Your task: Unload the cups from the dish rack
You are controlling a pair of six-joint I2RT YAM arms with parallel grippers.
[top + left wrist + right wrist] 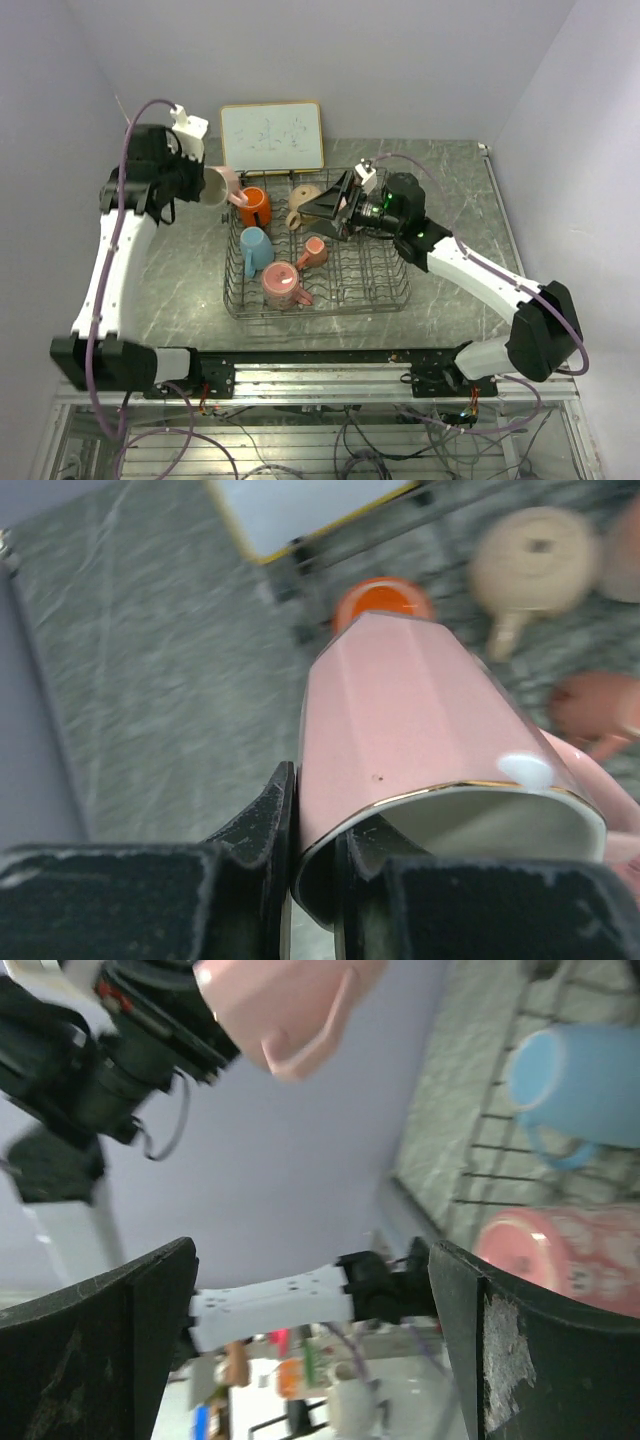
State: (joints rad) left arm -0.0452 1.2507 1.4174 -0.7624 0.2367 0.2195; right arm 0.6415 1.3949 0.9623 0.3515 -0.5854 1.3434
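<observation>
Seemingly clear of dish rack (pixel 392 297), pink cup (pixel 218 186) in left jaws

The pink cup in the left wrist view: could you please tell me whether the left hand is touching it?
Touching. The left wrist view shows the left hand pinching the pink cup by its rim, one finger outside the wall, one inside.
</observation>
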